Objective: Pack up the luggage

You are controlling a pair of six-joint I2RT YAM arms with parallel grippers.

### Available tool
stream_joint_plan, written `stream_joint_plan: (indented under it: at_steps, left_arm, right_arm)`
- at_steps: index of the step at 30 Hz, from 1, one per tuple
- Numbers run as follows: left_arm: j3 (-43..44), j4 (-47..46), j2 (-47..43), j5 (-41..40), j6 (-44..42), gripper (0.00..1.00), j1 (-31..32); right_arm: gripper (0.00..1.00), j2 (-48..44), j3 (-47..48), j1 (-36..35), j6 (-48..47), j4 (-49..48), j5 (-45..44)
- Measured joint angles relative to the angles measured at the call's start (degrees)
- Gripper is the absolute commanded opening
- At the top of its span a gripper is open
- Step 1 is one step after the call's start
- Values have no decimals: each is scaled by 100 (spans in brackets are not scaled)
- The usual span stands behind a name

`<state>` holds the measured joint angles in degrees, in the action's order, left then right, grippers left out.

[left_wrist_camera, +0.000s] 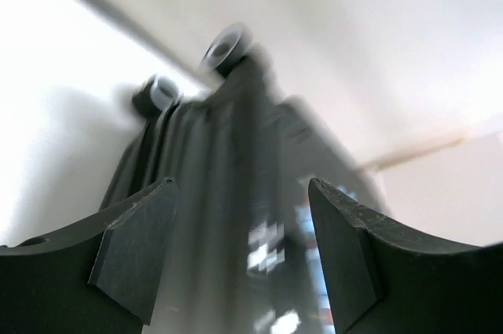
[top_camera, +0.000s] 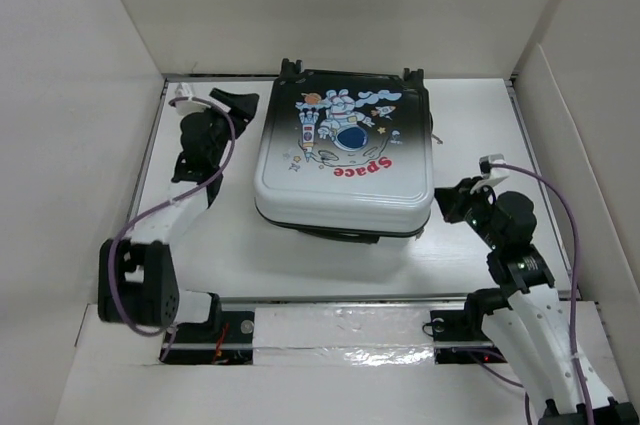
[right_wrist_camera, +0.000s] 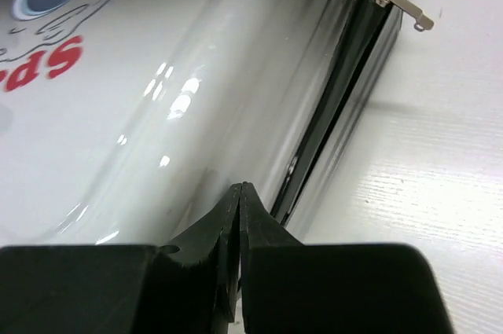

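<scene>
Left arm [top_camera: 175,210]: white shell on the long link, black housings at the joints, bulky black base block [top_camera: 140,290]. Left cable [top_camera: 231,140]: purple, thin, looped alongside the arm, with a small white connector [top_camera: 184,95] near the far joint.

Right arm [top_camera: 530,345]: white link with rows of small round holes, black rounded joint housings beyond it. Right cable [top_camera: 578,245]: purple, same gauge, with a white plug [top_camera: 492,161] by the wrist.

Left gripper [left_wrist_camera: 241,192]: two matte black fingers [left_wrist_camera: 134,255], wedge-shaped, flat inner faces with bevelled edges.

Right gripper [right_wrist_camera: 240,192]: the same black finger bodies [right_wrist_camera: 330,287], blocky, tapering to thin tips. One has a small round hole [right_wrist_camera: 168,250].
</scene>
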<state>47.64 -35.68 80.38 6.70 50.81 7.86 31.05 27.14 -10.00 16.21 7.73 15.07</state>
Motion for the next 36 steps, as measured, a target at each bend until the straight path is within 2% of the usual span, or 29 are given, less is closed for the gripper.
stream_joint_plan:
  at_steps: [1, 4, 5, 6, 8, 10, 13, 18, 20, 21, 24, 27, 28, 29, 30, 33, 36]
  left_arm:
    - [-2, 111, -293, -125, 7, 65, -44]
    - [-4, 262, -1292, -496, -83, 53, 46]
    - [-4, 267, -1679, -590, -162, 36, 164]
    - [-7, 267, -1921, -614, -195, 28, 275]
    - [-42, 151, -2651, -490, -448, 13, 739]
    - [-81, 44, -2999, -179, -682, 10, 1266]
    - [-129, -28, -3141, 0, -1222, 6, 2675]
    - [-334, 442, -2588, -852, -2457, 5, 6102]
    - [-570, 603, -2319, -1222, -2684, 5, 7027]
    - [-730, 708, -2262, -1333, -2710, 4, 7287]
    - [-1521, 798, -2470, -1681, -2430, 2, 7423]
    - [-2465, 1069, -3283, -2046, -1917, 4, 7379]
    - [-2691, 1202, -3587, -2170, -1718, 6, 7377]
    - [-2833, 1327, -3807, -2277, -1539, 14, 7377]
    - [-2935, 1403, -3956, -2380, -1357, 18, 7377]
    - [-3071, 1480, -3971, -2577, -957, 29, 7377]
    - [-3071, 1423, -3598, -2671, -754, 32, 7276]
  right_arm:
    - [6, -142, 0, -63, -35, 111, -22]
    - [5, -184, -44, -361, -61, 354, -87]
    - [5, -142, -105, -505, -61, 382, -127]
    - [5, -83, -160, -632, -57, 389, -144]
    - [5, 48, -195, -874, -15, 299, -203]
    - [5, 181, -164, -1099, 11, 179, -249]
    - [5, 396, -85, -1327, 44, 103, -358]
    - [7, 483, 17, -1419, 59, 199, -619]
    - [7, 356, -11, -1427, 118, 404, -605]
    - [4, 240, -63, -1453, 136, 444, -601]
    - [1, -382, -275, -1652, 243, 787, -501]
    - [3, -1023, -411, -1871, 404, 1126, -293]
    - [6, -1207, -455, -1943, 463, 1202, -238]
    - [12, -1357, -487, -2000, 529, 1287, -181]
    - [24, -1445, -518, -2055, 581, 1335, -129]
    - [41, -1451, -575, -2129, 688, 1488, -46]
    - [46, -1294, -612, -2168, 752, 1515, -26]
